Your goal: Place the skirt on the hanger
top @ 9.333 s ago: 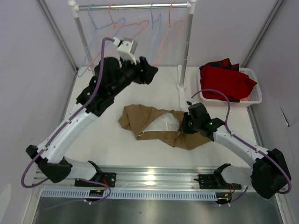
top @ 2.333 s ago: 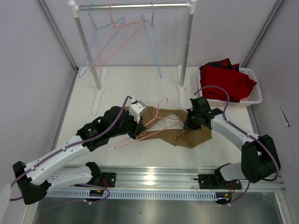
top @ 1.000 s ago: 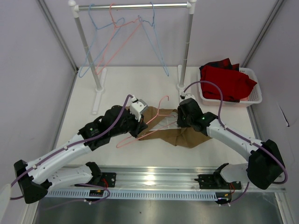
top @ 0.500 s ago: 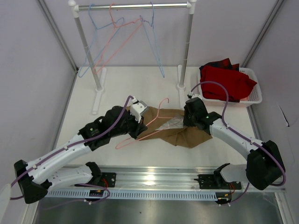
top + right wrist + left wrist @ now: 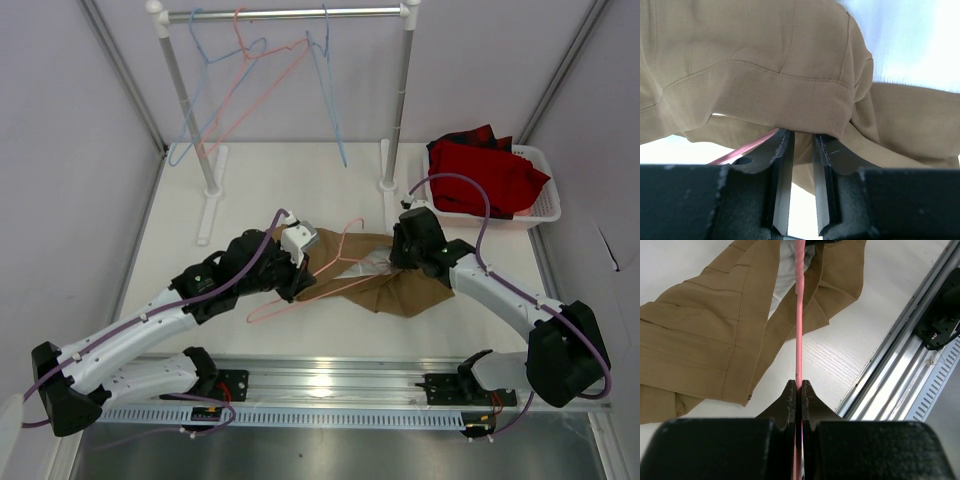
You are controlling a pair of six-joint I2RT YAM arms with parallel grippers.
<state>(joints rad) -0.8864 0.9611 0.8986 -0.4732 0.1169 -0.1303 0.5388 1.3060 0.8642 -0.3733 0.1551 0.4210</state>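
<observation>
The tan-brown skirt [image 5: 400, 290] lies crumpled on the white table right of centre, its pale lining showing. The salmon-pink hanger [image 5: 343, 235] is held tilted over the skirt's left part, hook toward the back. My left gripper [image 5: 302, 274] is shut on its wire. In the left wrist view the hanger [image 5: 799, 315] runs straight out from the left gripper [image 5: 798, 384] across the skirt [image 5: 705, 340]. My right gripper [image 5: 398, 258] is part open at the skirt's upper edge. In the right wrist view the skirt's [image 5: 765, 75] hem sits at the right gripper's [image 5: 803, 137] tips, with the hanger's wire [image 5: 747, 147] beside the left finger.
A clothes rack [image 5: 290, 14] stands at the back with light blue hangers [image 5: 335, 110] and another pink one [image 5: 250, 90]. A white basket [image 5: 545, 205] holding a red garment [image 5: 490, 170] sits at the right. A metal rail [image 5: 330, 380] runs along the near edge.
My right gripper has shifted slightly right and back with the skirt's edge. The left gripper has closed on the hanger and brought it down over the skirt. A blue hanger on the rack has swung.
</observation>
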